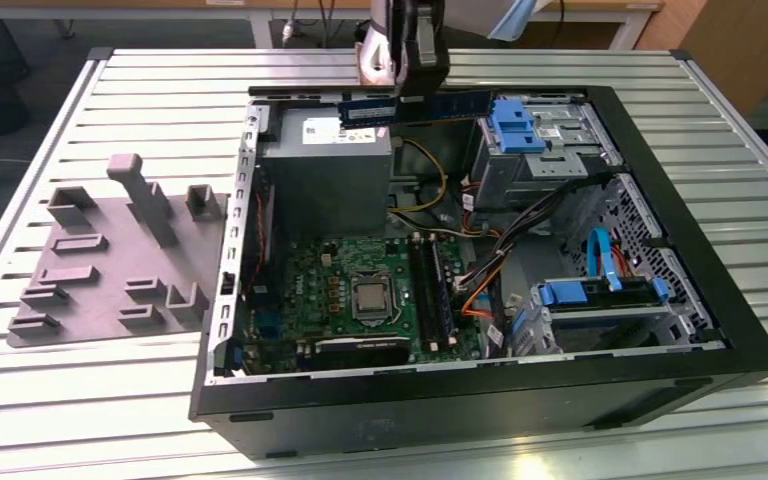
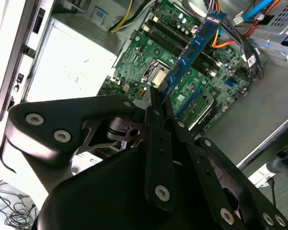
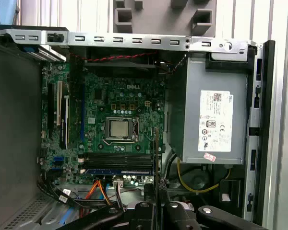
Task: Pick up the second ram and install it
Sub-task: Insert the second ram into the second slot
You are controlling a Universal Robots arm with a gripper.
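Observation:
The second ram (image 1: 454, 106), a slim blue-green board with dark chips, hangs level above the far edge of the open computer case (image 1: 704, 300). My gripper (image 1: 403, 92) is shut on it near its middle. In the second wrist view the ram (image 2: 192, 50) sticks out from the fingertips of the gripper (image 2: 156, 97) over the green motherboard (image 2: 149, 57). The first wrist view shows the ram (image 3: 156, 148) edge-on as a thin line, beside the long black memory slots (image 3: 117, 160). These memory slots (image 1: 430, 285) lie well below the ram and farther from the wrist camera.
A grey power supply (image 1: 324, 170) sits under the gripper. The processor socket (image 1: 371, 297) is beside the slots. Orange and black cables (image 1: 484, 290) and blue drive bays (image 1: 598, 295) crowd the exterior view's right. Grey holder blocks (image 1: 117, 250) stand left of the case.

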